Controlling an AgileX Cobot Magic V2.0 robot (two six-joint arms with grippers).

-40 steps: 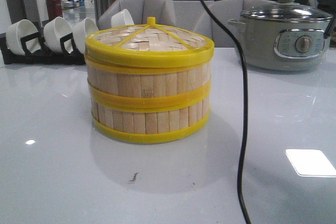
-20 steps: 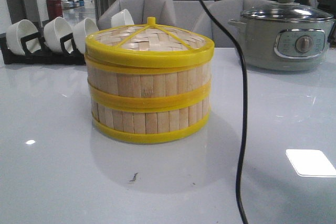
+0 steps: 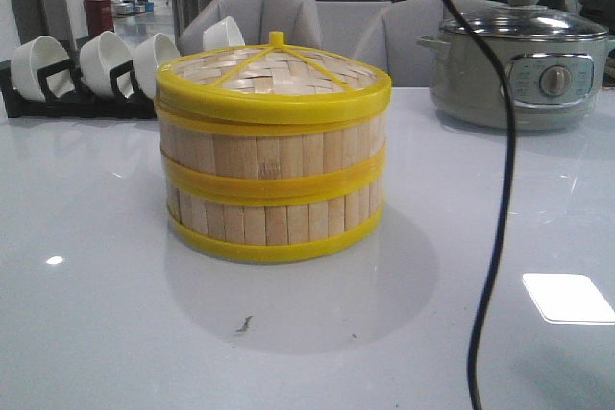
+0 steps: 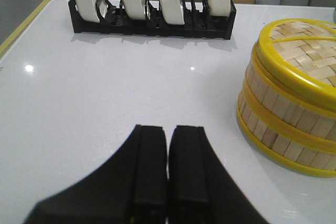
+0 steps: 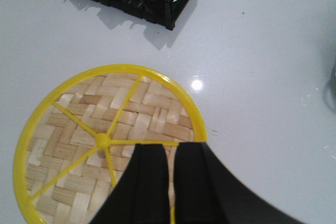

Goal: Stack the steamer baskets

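Two steamer baskets stand stacked in the middle of the table, the upper basket (image 3: 274, 151) on the lower basket (image 3: 274, 220), with the woven yellow-rimmed lid (image 3: 274, 74) on top. The stack also shows in the left wrist view (image 4: 286, 114). My left gripper (image 4: 168, 129) is shut and empty, held back out of the front view, apart from the stack. My right gripper (image 5: 170, 148) is shut and empty, above the lid (image 5: 79, 129) near its rim, holding nothing. Neither gripper shows in the front view.
A black rack with white bowls (image 3: 96, 64) stands at the back left; it also shows in the left wrist view (image 4: 149, 22) and the right wrist view (image 5: 157, 3). A grey electric pot (image 3: 524, 69) sits back right. A black cable (image 3: 495, 237) hangs in front, right of the stack.
The hanging black cable has swung to the right in the front view. The stack, lid, bowls and pot have not moved.
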